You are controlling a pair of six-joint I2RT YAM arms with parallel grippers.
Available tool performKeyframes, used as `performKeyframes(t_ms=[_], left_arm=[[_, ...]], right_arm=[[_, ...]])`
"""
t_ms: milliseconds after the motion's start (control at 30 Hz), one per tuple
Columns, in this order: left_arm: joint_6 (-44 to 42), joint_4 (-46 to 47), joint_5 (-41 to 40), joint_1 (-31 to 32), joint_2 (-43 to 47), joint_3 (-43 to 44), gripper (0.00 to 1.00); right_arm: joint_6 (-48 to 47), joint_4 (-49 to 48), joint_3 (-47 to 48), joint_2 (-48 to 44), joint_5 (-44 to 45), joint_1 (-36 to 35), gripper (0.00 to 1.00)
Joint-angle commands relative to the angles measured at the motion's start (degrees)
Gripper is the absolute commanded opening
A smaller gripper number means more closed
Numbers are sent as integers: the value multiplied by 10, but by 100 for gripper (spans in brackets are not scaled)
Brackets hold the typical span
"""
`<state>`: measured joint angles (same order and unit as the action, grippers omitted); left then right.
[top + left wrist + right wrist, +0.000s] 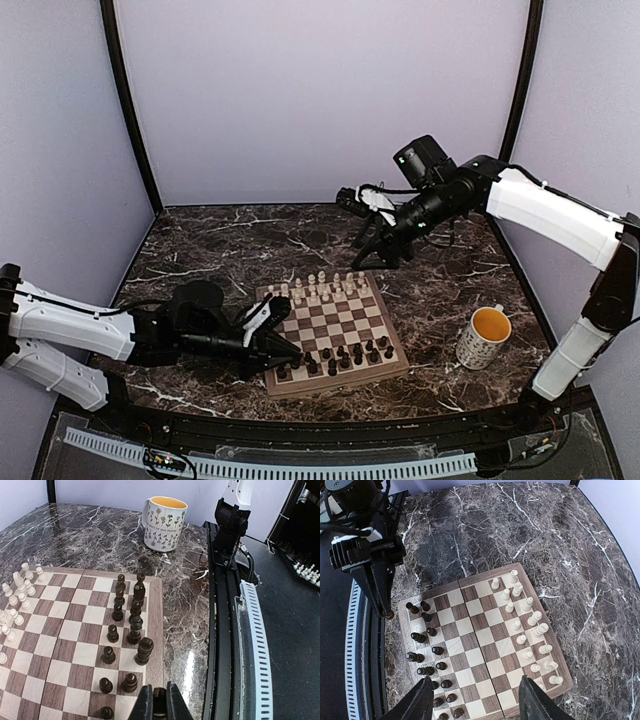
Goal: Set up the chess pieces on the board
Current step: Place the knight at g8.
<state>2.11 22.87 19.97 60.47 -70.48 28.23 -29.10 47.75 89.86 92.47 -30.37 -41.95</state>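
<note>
Chess pieces [345,355] on board [335,325], mug [485,338] beside

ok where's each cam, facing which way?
Top external: above, behind the robot, looking down and forward; shows left gripper at the board's near-left corner, right gripper raised at the board's right side.
Left wrist: low at that corner, looking along the dark pieces toward the mug; own fingertips at bottom.
Right wrist: high at the board's right side, looking down and left across it; own fingers at bottom, left gripper upper left.
Shared: board in all; mug in top and left wrist.
</note>
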Motion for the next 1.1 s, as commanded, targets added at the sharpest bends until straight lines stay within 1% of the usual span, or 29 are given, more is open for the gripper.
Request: performKeyframes(t_ms=[0, 233, 467, 667, 1067], left_arm=[[0, 55, -65, 20, -7, -23, 0], [6, 109, -116, 32, -28, -53, 0], [11, 153, -116, 35, -64, -61, 1], [5, 146, -97, 36, -90, -44, 1], [2, 116, -96, 36, -131, -11, 1]], right_arm=[[-3, -15, 8, 4, -6, 2, 59], [-3, -14, 7, 8, -8, 3, 59], [-2, -13, 9, 12, -13, 2, 59], [-2, -12, 10, 12, -15, 2, 59], [-3, -13, 6, 9, -15, 2, 59]])
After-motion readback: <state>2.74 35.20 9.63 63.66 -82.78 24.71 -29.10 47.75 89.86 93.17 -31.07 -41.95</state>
